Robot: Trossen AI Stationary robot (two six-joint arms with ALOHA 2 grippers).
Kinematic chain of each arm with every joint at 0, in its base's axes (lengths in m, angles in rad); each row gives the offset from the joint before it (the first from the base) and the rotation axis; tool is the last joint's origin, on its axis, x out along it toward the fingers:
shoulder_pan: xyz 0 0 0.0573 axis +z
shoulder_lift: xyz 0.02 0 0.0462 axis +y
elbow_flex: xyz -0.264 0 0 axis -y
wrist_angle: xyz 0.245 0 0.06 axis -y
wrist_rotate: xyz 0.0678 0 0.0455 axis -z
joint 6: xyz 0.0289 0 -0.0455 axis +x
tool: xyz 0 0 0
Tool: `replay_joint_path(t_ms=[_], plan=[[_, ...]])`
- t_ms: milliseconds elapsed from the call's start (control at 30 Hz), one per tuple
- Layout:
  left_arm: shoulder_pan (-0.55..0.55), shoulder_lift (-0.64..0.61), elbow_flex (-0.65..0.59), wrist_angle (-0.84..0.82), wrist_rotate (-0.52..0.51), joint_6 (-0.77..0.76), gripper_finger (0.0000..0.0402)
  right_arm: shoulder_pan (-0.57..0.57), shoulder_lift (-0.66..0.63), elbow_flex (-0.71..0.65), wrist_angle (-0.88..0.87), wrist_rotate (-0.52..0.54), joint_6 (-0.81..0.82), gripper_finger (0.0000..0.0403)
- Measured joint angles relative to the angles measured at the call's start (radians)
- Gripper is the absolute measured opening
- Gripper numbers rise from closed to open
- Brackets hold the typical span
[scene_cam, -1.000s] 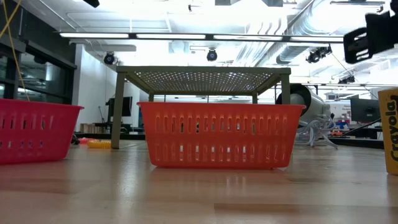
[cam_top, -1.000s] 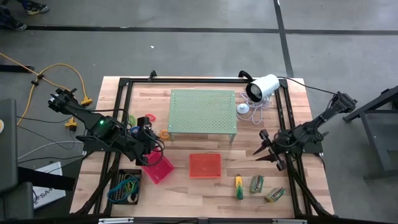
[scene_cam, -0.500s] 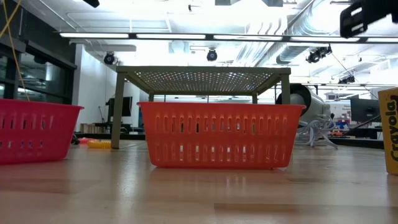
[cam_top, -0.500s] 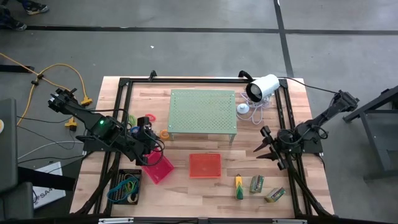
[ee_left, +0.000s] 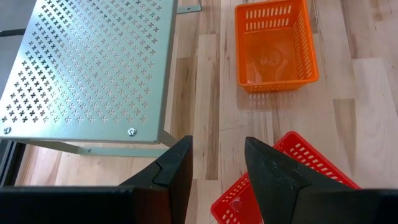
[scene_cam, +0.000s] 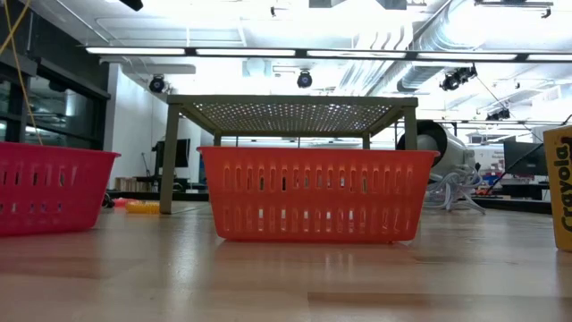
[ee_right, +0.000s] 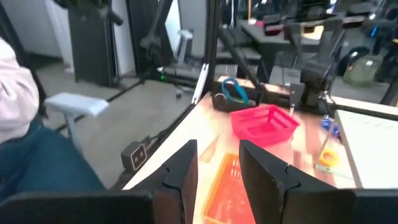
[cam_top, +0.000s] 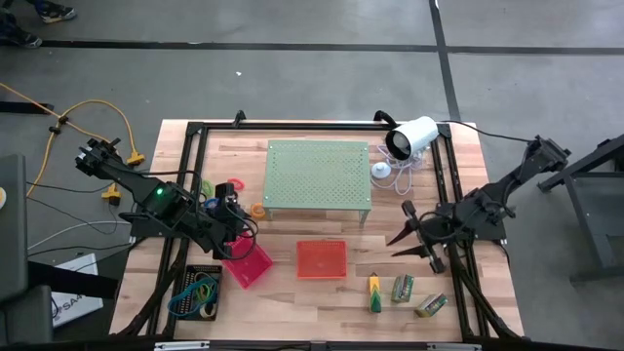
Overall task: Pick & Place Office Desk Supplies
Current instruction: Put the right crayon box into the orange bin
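While the wooden table (cam_top: 292,292) is bounded by a black frame along its edges, open boards are left at its centre front between the trays and the near edge. At the back centre the pale green perforated stand (cam_top: 318,175) is set, with a white lamp (cam_top: 410,137) by its right corner. 3 trays are lined up in front: an orange-red one (cam_top: 321,258) in the middle, a pink one (cam_top: 248,264) to its left, a black one (cam_top: 196,291) at the front-left corner holding green and blue rubber-band loops (cam_top: 199,290). The left gripper (cam_top: 230,216) is held above the pink tray, fingers (ee_left: 174,173) parted and empty. The right gripper (cam_top: 401,231) is raised over bare boards right of the stand, its fingers (ee_right: 180,171) parted with nothing between them. Near the front-right edge lie a yellow-green Crayola box and 2 green-labelled packs (cam_top: 402,288), just apart. Pink and orange rings (cam_top: 237,185) lie left of the stand.
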Motion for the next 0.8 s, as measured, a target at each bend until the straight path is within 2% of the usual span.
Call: replay_joint_path(t_ms=[433,533,800], plan=[[0.0,0.0,0.0,0.001,0.0,0.0,0.0139,0.131,0.211,0.331,-0.433,0.015,0.061,0.0106],[0.0,0.0,0.0,0.001,0.0,0.0,0.0138,0.179,0.236,0.378,-0.524,0.025,0.085,0.0106],[0.0,0.0,0.0,0.001,0.0,0.0,0.0139,0.294,0.263,0.413,-0.656,0.034,0.31,0.0106]])
